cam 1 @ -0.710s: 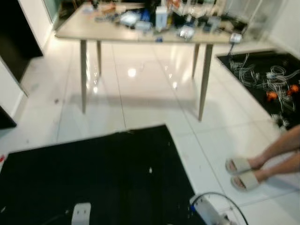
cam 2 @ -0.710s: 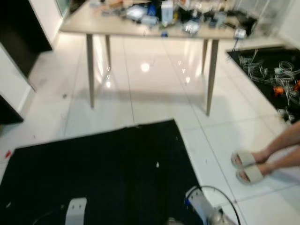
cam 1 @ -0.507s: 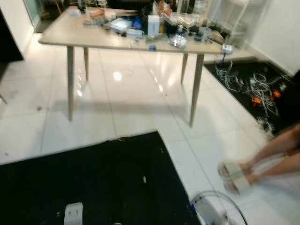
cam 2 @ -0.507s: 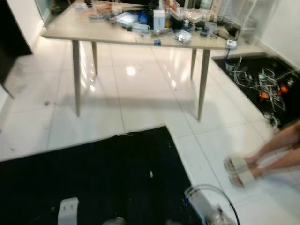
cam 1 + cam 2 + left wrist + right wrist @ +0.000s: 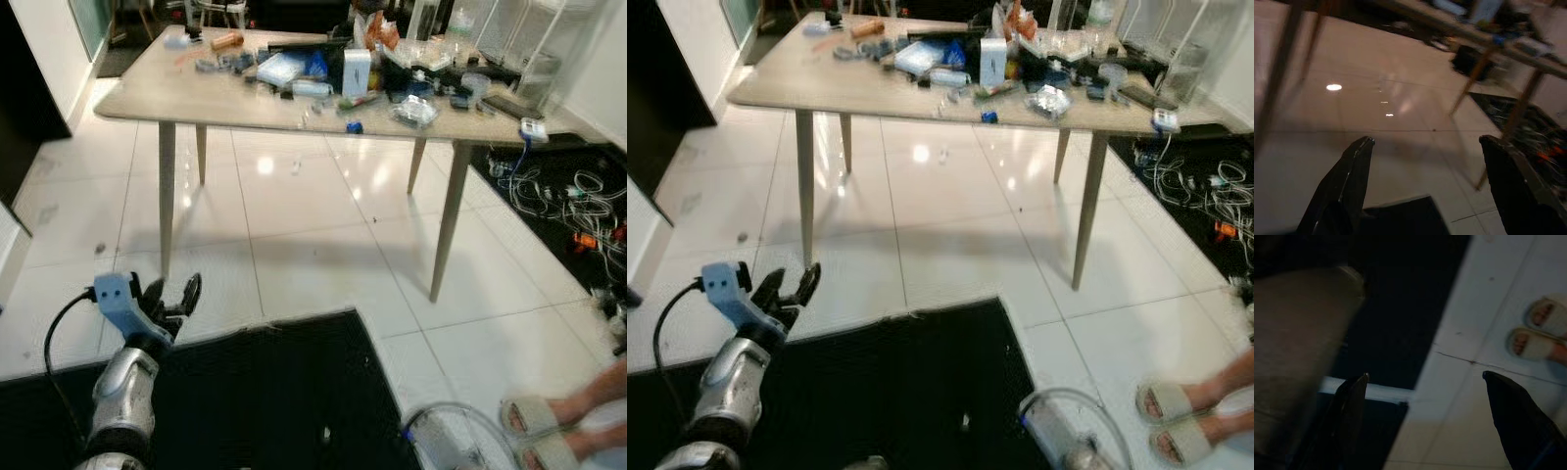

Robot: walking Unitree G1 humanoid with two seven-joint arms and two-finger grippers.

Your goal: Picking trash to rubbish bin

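We see a pale wood surface (image 5: 176, 93) across the top of the frame, above a glossy white tiled floor (image 5: 304, 245). A black mat (image 5: 255, 392) covers the lower middle. At lower left, a silver arm (image 5: 122, 401) carries a blue block (image 5: 113, 294) and black fingers (image 5: 191, 292). Beige slippers (image 5: 534, 431) sit at lower right.

Head cameras look down toward the table (image 5: 196, 93); wrist cameras share the floor (image 5: 1376, 112).
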